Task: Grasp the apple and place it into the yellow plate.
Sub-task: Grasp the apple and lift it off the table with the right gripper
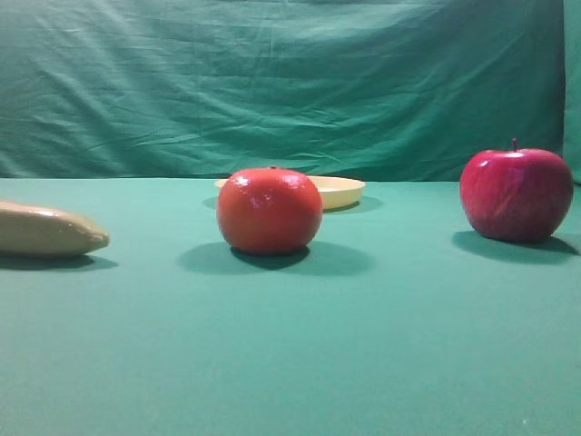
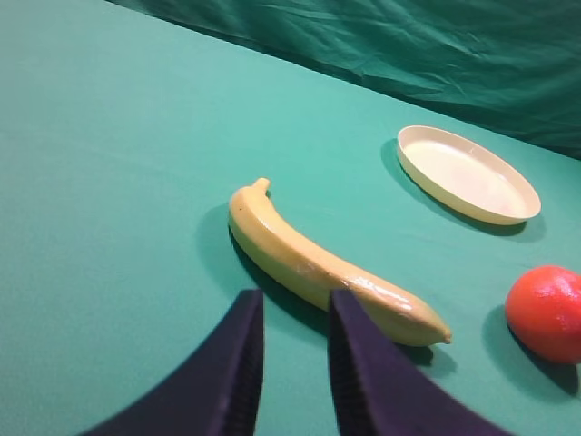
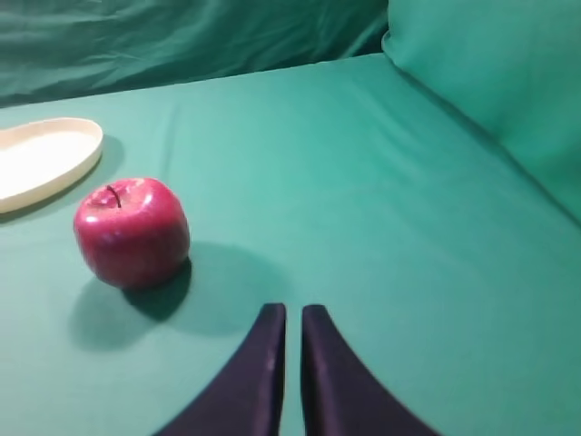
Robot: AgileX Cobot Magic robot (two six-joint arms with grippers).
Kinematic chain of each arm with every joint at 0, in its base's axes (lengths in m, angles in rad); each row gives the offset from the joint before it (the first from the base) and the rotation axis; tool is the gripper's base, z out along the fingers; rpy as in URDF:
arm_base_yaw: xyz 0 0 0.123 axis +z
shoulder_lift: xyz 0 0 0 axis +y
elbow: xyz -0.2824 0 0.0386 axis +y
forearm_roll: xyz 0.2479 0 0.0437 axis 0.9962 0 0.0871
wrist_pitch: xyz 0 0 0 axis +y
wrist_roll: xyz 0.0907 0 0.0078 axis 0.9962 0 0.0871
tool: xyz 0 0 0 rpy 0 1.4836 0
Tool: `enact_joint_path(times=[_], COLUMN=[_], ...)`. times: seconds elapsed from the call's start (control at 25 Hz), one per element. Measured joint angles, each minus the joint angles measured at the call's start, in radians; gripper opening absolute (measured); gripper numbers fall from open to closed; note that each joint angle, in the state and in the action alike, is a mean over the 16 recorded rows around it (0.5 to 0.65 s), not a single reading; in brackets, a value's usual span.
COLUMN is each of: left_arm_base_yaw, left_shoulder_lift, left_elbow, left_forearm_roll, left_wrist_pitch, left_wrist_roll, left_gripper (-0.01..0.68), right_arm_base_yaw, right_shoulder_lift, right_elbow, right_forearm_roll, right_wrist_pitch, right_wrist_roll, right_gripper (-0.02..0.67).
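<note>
- The task stands at its very start: the apple [image 1: 516,194] rests untouched on the green worktop [image 1: 290,363], upright with its stem up, and the plate [image 1: 340,191] holds nothing.
- The apple sits at the right side of the high view, well apart from the plate, which lies farther back behind the orange fruit [image 1: 270,210].
- The right claw [image 3: 292,363] hangs over bare cloth with its fingers drawn almost together, only a thin slit between them, gripping nothing.
- The left claw [image 2: 295,363] shows a narrow gap between its dark fingers and is likewise empty; it hovers near the banana [image 2: 327,268], not touching it as far as can be told.
- Next move, as I judge it: the right claw is the nearer one, so it should spread wide enough for the apple, swing left and forward toward it, and come down around its sides.
- After that, a lift and a carry leftward to the plate, which the right wrist view shows just beyond the apple.
- The high view shows no claw at all, and it hides most of the plate behind the orange fruit.
- Only the left wrist view shows the whole banana and the full bare inside of the plate.
- Only the right wrist view shows the apple's dimpled top and how near it lies to the plate.
</note>
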Motion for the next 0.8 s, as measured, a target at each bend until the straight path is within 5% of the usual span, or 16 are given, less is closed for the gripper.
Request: enact_joint_path(times=[0.8], left_arm_base_yaw=[0.0], left_shoulder_lift=[0.0], left_elbow=[0.0], left_forearm_roll=[0.0], left_wrist_pitch=[0.0], left_wrist_roll=[0.0], left_gripper=[0.157], right_arm_base_yaw=[0.0], right_shoulder_lift=[0.173], right_elbow=[-0.16], right_forearm_roll=[0.109], right_wrist_pitch=[-0.161], right_wrist_roll=[-0.058], right_gripper=[0.0])
